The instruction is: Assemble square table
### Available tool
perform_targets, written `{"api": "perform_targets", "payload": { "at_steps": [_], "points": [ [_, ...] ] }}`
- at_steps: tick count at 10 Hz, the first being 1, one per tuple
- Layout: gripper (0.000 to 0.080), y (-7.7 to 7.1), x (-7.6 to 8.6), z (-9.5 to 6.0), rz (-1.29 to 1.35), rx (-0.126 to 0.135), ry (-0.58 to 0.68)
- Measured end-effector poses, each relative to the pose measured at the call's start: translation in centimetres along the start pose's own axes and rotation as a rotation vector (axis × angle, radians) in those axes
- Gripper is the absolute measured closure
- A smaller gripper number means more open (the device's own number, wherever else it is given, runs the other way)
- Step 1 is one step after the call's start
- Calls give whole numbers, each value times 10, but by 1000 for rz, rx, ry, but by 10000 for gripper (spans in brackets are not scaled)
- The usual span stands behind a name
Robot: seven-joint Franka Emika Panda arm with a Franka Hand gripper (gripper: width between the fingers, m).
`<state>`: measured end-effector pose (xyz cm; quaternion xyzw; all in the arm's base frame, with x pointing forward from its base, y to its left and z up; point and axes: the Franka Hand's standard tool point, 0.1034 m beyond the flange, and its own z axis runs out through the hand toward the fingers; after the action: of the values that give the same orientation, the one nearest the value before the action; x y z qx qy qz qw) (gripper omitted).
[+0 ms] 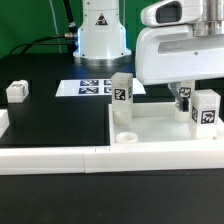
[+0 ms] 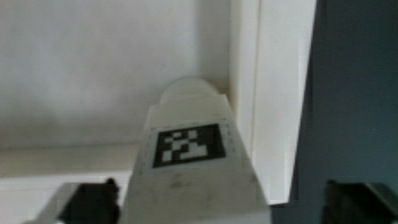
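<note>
So the pincer (image 1: 183, 97) hung low over the exterior view's right end of the square top (image 1: 160, 128), and it looked released. In the wrist view its two dark fingers (image 2: 93, 197) stood well apart with the near leg (image 2: 199, 150) between them; there was a clear gap on at least one side, so nothing was pinched. That near leg (image 1: 205, 110) stood upright on the top, tag facing the camera, just beside the fingers in the exterior view; I couldn't tell whether it was seated in a socket or only standing there. From the wrist it sat close to the raised rim (image 2: 267, 80), with the dark desk (image 2: 356, 90) past it.

The square top itself lay flat on the desk at the exterior view's right front, just behind the border rail (image 1: 60, 158); one round corner socket (image 1: 127, 135) showed at its near left corner. A second leg (image 1: 122, 90) stood upright by the top's back left corner, tag showing; on the top or just behind it, hard to say. A third leg (image 1: 17, 90) sat well apart on the desk at the exterior view's left; the marker board (image 1: 92, 87) lay flat in front of the robot base (image 1: 100, 35).
</note>
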<state>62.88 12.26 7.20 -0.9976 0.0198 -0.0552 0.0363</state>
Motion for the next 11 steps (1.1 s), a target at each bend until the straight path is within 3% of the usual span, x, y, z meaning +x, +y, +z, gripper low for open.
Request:
{"api": "perform_targets", "payload": {
  "at_steps": [1, 2, 4, 8, 11],
  "points": [
    [423, 0, 0, 0, 1, 0, 0],
    [505, 3, 0, 1, 110, -3, -1],
    [505, 5, 0, 1, 285, -5, -1],
    [505, 3, -3, 2, 1082, 33, -92],
    [505, 3, -3, 4, 1280, 44, -77]
  ]
}}
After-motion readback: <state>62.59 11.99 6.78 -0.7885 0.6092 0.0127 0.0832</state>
